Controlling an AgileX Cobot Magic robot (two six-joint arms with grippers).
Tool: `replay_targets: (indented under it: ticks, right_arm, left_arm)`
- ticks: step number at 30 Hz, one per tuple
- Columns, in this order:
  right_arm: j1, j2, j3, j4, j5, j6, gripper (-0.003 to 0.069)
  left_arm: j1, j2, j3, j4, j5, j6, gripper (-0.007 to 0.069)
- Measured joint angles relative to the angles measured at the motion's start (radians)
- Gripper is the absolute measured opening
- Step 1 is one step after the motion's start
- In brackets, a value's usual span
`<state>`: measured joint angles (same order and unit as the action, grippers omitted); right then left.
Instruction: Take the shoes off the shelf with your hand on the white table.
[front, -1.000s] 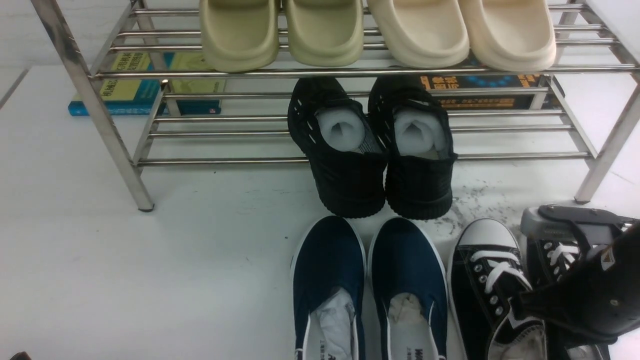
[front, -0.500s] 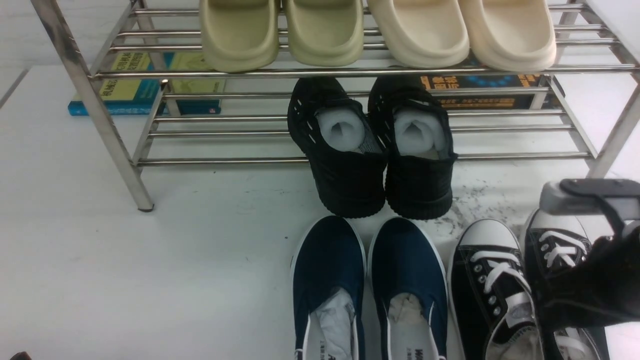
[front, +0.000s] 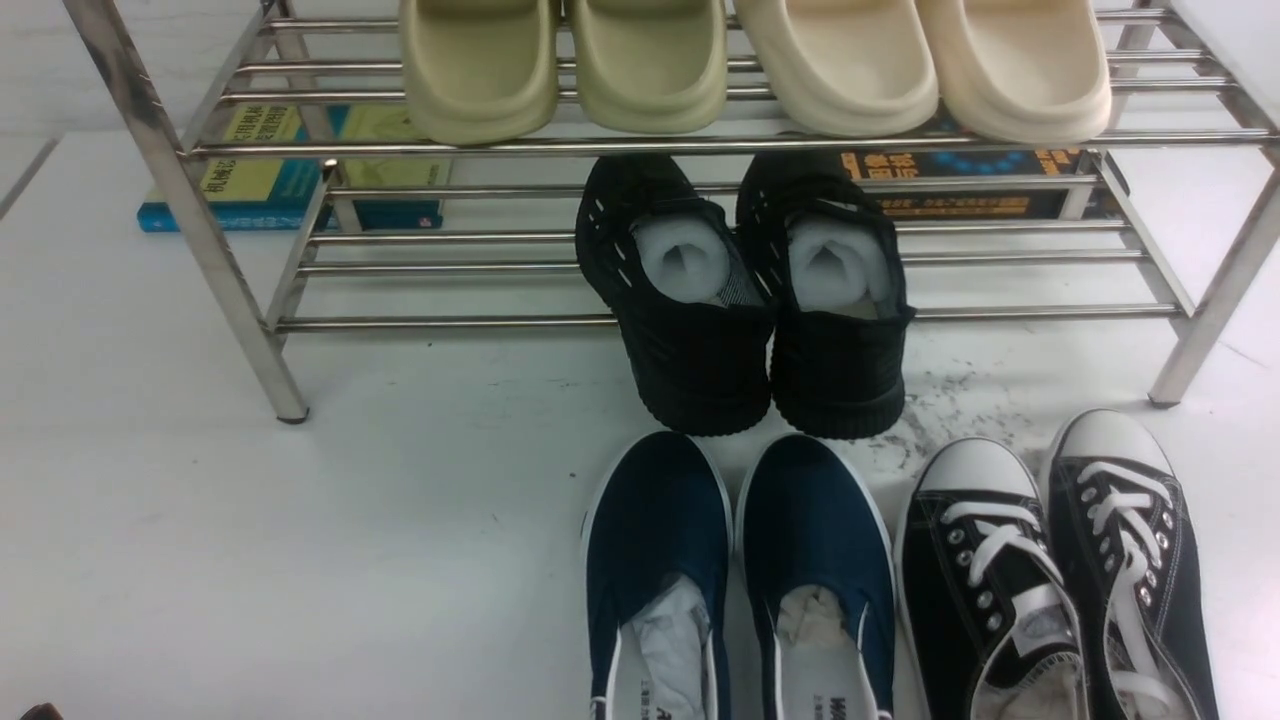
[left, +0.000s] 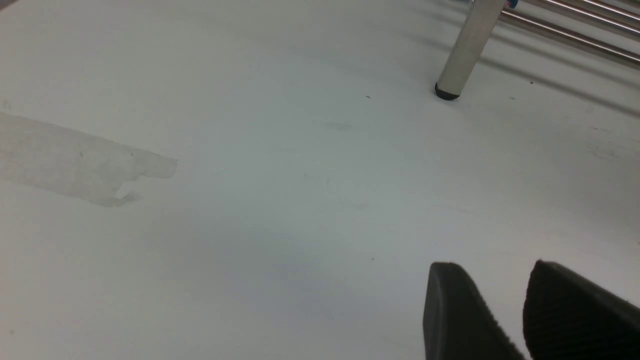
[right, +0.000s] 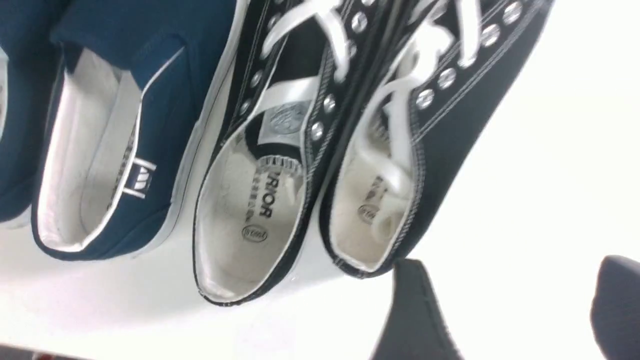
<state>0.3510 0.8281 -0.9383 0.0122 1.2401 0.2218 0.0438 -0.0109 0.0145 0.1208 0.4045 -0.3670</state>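
Jaws, right gripper (right: 505, 310): standing wide, gripping nothing
Jaws, left gripper (left: 505, 310): gaping slightly, empty
Shoes (front: 1050, 580): sitting side by side on white table (front: 300, 520)

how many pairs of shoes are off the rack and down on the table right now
2: the navy slip-ons in front, and the black lace-up sneakers to their right. The chunky black pair sits on the rack's lower shelf, heels jutting out over its front edge.

Left gripper (left: 505, 310): fingers slightly parted, holding nothing. Right gripper (right: 510, 310): fingers wide apart, holding nothing. Neither arm shows in front view.
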Motion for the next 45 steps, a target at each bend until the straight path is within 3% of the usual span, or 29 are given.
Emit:
replay_targets:
  ticks: [4,6,7,9,11,12,17,21,45]
  right_arm:
    - [0.0,-0.184,0.068,-0.012,0.006,0.0,0.0269]
    - [0.0,-0.303,0.151,-0.022,-0.04,0.0,0.0155]
    - [0.0,-0.303,0.151,-0.024,-0.048,0.0,0.0144]
    - [0.0,-0.419,0.272,-0.047,-0.223,0.0,0.002]
    - [0.0,-0.482,0.367,-0.072,-0.387,0.0,-0.0011]
    - [0.0,-0.493,0.387,-0.075,-0.406,0.0,-0.0013]
    - [0.0,-0.556,0.603,-0.102,-0.862,-0.001,-0.0015]
    - [0.0,-0.558,0.665,-0.11,-0.998,-0.001,-0.0015]
    - [0.0,-0.559,0.693,-0.109,-1.031,-0.001,-0.0006]
  left_arm:
    - [0.0,0.0,0.0,0.0,0.0,0.0,0.0239]
    - [0.0,0.0,0.0,0.0,0.0,0.0,0.0239]
    - [0.0,0.0,0.0,0.0,0.0,0.0,0.0239]
    - [0.0,0.0,0.0,0.0,0.0,0.0,0.0239]
    - [0.0,0.0,0.0,0.0,0.0,0.0,0.0239]
    - [0.0,0.0,0.0,0.0,0.0,0.0,0.0239]
    - [0.0,0.0,0.0,0.0,0.0,0.0,0.0239]
    - [0.0,0.0,0.0,0.0,0.0,0.0,0.0239]
    - [0.0,0.0,0.0,0.0,0.0,0.0,0.0239]
